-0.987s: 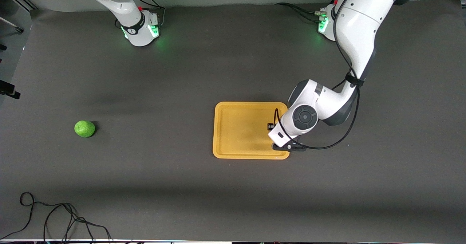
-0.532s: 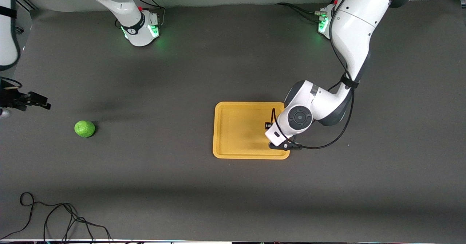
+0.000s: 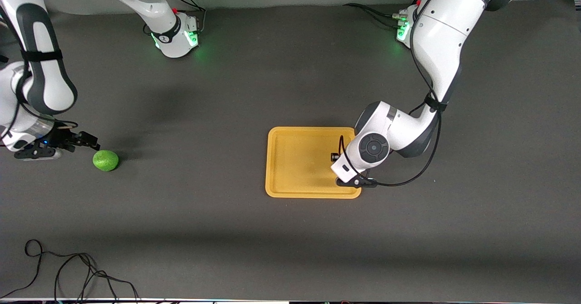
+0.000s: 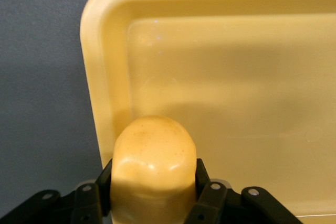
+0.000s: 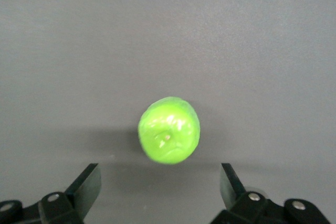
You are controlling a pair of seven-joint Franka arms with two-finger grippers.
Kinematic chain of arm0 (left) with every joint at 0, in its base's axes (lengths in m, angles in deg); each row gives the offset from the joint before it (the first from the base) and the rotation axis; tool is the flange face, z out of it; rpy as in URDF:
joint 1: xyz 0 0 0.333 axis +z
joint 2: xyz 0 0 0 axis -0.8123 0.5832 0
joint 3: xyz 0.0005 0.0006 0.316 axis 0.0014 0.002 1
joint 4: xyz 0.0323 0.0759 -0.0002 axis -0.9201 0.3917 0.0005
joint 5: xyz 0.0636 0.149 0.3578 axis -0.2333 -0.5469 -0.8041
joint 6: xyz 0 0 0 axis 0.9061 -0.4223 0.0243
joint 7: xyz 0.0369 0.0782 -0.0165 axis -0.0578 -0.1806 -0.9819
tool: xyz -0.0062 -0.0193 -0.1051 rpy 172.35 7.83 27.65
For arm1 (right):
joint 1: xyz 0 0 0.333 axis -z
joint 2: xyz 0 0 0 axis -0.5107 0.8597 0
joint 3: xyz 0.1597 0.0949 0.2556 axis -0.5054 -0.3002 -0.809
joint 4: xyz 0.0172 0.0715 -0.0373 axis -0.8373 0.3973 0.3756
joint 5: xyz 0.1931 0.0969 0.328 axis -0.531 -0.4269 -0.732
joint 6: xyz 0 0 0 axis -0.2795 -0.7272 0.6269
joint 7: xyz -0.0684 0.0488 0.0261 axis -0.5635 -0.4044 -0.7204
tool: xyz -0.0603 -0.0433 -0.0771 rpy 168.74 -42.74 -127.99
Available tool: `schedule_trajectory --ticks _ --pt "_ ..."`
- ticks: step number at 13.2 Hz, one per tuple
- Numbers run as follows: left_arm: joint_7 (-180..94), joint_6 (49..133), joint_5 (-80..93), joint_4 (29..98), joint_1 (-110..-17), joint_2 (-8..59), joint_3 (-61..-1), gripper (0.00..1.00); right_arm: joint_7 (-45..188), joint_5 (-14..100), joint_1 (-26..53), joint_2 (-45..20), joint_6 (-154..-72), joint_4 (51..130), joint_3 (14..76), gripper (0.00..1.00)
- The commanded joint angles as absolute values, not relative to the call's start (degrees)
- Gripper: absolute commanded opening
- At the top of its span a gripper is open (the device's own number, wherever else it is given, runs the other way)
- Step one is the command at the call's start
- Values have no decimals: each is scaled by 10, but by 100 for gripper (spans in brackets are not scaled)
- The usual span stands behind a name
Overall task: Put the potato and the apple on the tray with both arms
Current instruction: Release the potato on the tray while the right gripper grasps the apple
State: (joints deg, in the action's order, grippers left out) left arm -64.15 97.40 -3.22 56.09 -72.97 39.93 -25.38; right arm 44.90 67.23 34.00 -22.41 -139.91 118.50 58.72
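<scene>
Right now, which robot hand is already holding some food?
The left gripper, over the yellow tray: its fingers are shut on the potato. The right gripper is open, and the green apple sits on the table.

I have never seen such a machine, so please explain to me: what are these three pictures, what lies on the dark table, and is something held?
Two white jointed robot arms work at one table. One picture looks down from a high camera; the other two come from cameras on the arms' wrists. On the table lie a flat rectangular yellow-orange plastic tray and a small round bright green apple. The left gripper, over the tray's end toward the left arm, is shut on a lumpy yellow-orange toy potato. The right gripper is open beside the apple, which lies untouched.
</scene>
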Motion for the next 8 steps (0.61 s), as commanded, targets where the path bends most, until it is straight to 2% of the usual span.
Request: schedule_trajectory --ticks 1,3,4,6,8 --pt "-655 974 -40 552 -739 405 -246 64 427 642 333 -177 -1436 1169 587 100" --pt "-655 974 -41 552 -738 405 -246 65 427 621 327 -147 -1455 1164 583 100" --pt "-655 974 -41 552 -738 405 -245 69 427 618 322 -137 -1457 1158 583 100" --pt "-655 974 -41 552 -739 405 -246 93 427 608 321 -116 -1458 1146 583 100" --pt "-655 974 -41 552 -737 404 -246 98 427 608 322 -99 -1462 1129 583 100"
